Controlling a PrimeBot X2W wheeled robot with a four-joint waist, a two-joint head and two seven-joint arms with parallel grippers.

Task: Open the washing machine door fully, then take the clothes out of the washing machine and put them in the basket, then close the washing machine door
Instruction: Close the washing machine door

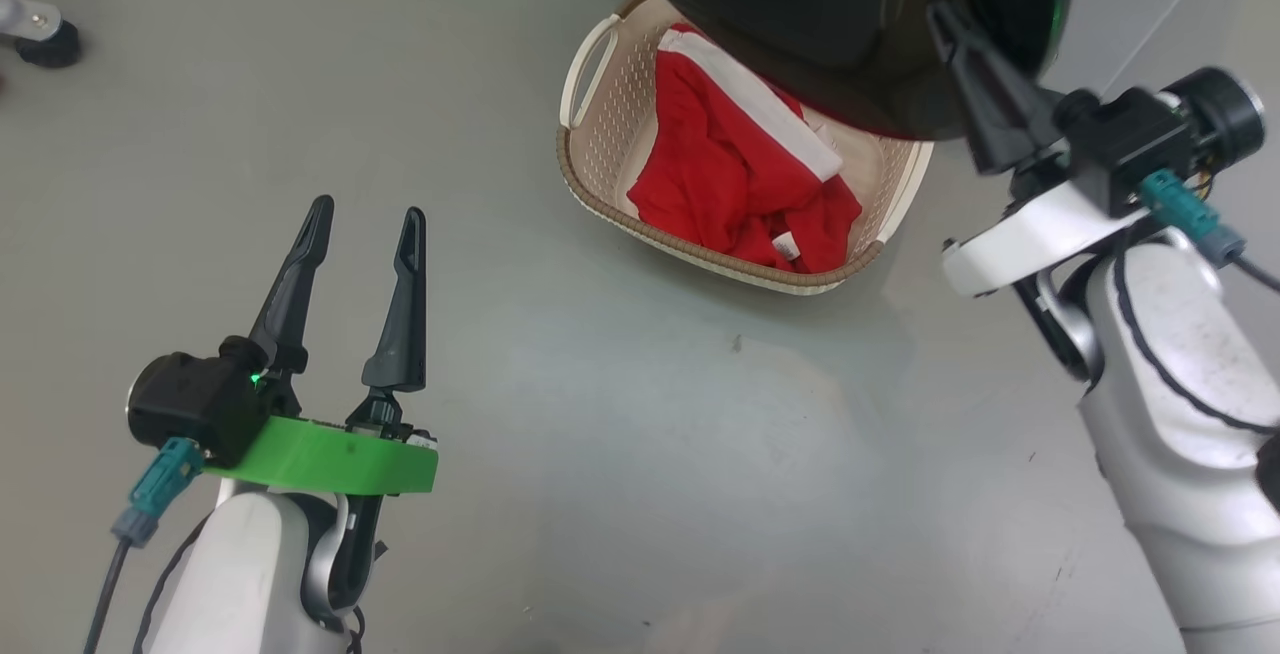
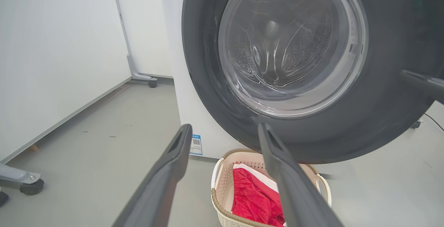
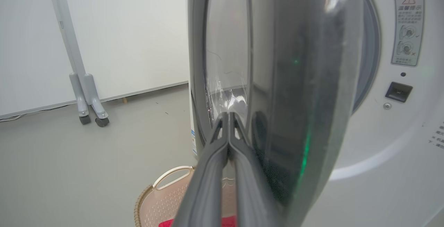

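Pressed tight together and holding nothing, the right gripper [image 3: 229, 116] lays its two dark fingers [image 3: 208, 171] along the washing machine door [image 3: 295, 81], tips up by the glossy black rim beside the glass bowl [image 3: 225, 57]; whether they truly touch it I cannot tell. Beyond the hand the door stands well out from the washing machine [image 3: 399, 157], whose latch socket [image 3: 399, 91] is uncovered; below the hand sits the basket [image 1: 600, 124] with the clothes [image 1: 720, 174] inside, so closing is, I judge, the step in hand. Doing it well means pushing on the rim, not the glass; following the hinge's arc so the tips do not slide off; pressing until the latch catches. Off to the side, the left gripper [image 1: 367, 209] hangs spread wide and empty, well apart from the door; best left there.
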